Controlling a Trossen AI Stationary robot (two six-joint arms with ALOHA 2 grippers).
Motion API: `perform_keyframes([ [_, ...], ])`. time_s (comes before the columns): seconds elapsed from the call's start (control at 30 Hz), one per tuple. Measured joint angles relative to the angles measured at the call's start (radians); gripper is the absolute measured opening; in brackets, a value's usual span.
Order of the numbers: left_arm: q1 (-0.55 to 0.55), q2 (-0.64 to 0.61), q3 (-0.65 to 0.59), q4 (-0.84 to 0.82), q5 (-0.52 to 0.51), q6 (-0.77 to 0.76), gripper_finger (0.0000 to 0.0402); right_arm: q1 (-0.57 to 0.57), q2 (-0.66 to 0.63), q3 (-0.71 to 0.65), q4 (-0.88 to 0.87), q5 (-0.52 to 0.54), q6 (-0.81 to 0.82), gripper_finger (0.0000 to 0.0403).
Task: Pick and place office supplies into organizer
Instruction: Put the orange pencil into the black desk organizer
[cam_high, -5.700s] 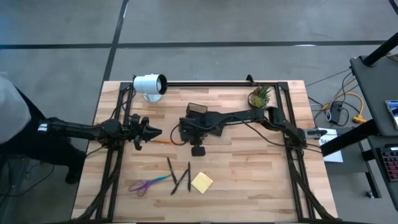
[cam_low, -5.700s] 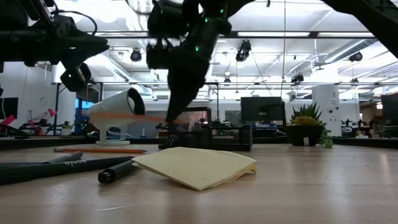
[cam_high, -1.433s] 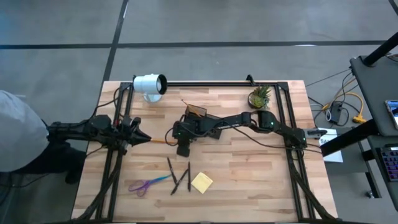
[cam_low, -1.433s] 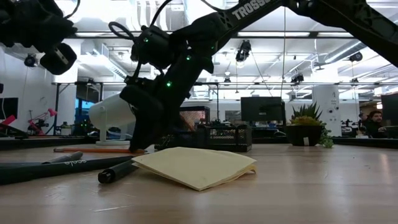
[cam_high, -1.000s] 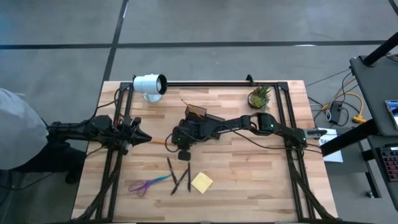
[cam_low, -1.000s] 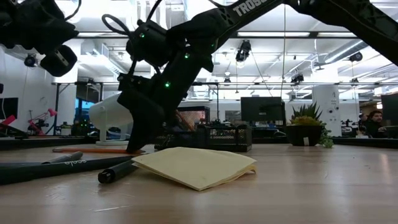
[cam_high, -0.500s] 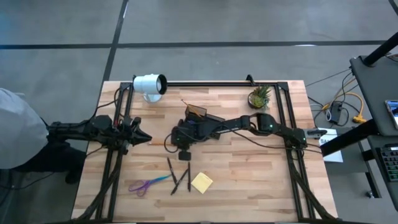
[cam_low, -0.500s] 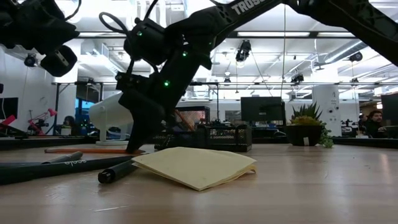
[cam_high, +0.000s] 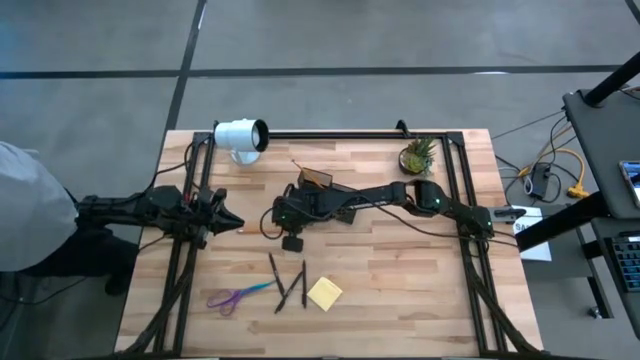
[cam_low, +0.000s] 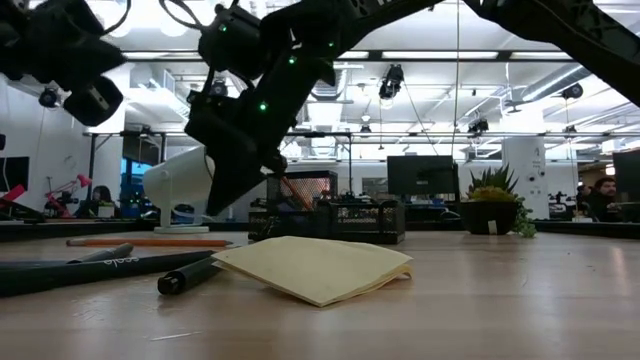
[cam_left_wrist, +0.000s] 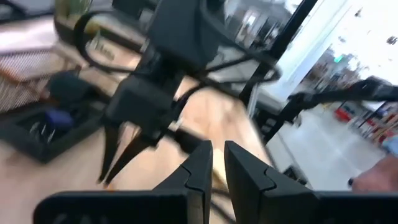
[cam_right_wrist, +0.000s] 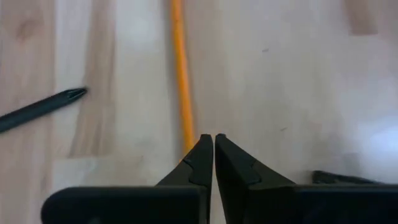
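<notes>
An orange pencil (cam_high: 250, 229) lies flat on the wooden table (cam_high: 400, 290) between the two arms. My right gripper (cam_high: 270, 223) hangs shut just above the pencil's right end (cam_right_wrist: 185, 146), and nothing shows between its fingers. In the low view it (cam_low: 222, 206) is clear of the table while the pencil (cam_low: 150, 241) rests on the wood. The black organizer (cam_high: 318, 181) stands behind the right arm. My left gripper (cam_high: 238, 221) waits shut at the table's left, off the surface. Purple-and-blue scissors (cam_high: 238, 295), three dark pens (cam_high: 275, 274) (cam_high: 303, 283) and a yellow sticky pad (cam_high: 324, 292) lie near the front.
A white cylindrical lamp (cam_high: 240, 135) stands at the far left corner. A small potted plant (cam_high: 418, 155) stands at the far right. A black rail (cam_high: 330, 133) runs along the far edge. Bare wood stretches across the right half of the table.
My right gripper has risen from the table next to the orange pencil and now hangs above it. The pencil stays lying on the wood.
</notes>
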Motion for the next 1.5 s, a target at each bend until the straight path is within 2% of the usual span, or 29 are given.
perform_keyframes([
  [0.17,0.0,0.014,-0.007,-0.137,-0.001,-0.008,0.0027,0.003,0.002,-0.007,-0.014,-0.027,-0.044,0.0008],
  [0.27,0.0,0.055,-0.02,-0.114,-0.018,-0.009,0.0027,0.004,0.002,-0.01,-0.015,-0.026,-0.035,0.0008],
  [0.37,0.001,0.128,-0.041,-0.119,-0.089,-0.063,0.0027,-0.002,0.002,-0.011,-0.034,-0.022,-0.024,0.0008],
  [0.57,0.0,0.278,-0.052,-0.106,-0.092,-0.053,0.0027,-0.006,0.002,-0.012,-0.099,-0.022,-0.062,0.0008],
  [0.73,0.0,0.364,-0.053,-0.098,-0.093,-0.052,0.0027,-0.001,0.002,-0.013,-0.107,-0.068,-0.074,0.0012],
  [0.93,0.0,0.453,-0.055,-0.041,-0.094,-0.031,0.0027,0.002,0.002,-0.013,-0.108,-0.071,-0.09,0.0047],
  [1.17,0.001,0.613,-0.058,0.016,-0.12,0.014,0.0027,0.001,0.002,-0.016,-0.101,-0.071,-0.09,0.0091],
  [1.5,0.003,0.778,-0.055,0.096,-0.153,0.056,0.0027,0.001,0.002,-0.021,-0.086,-0.073,-0.074,0.0117],
])
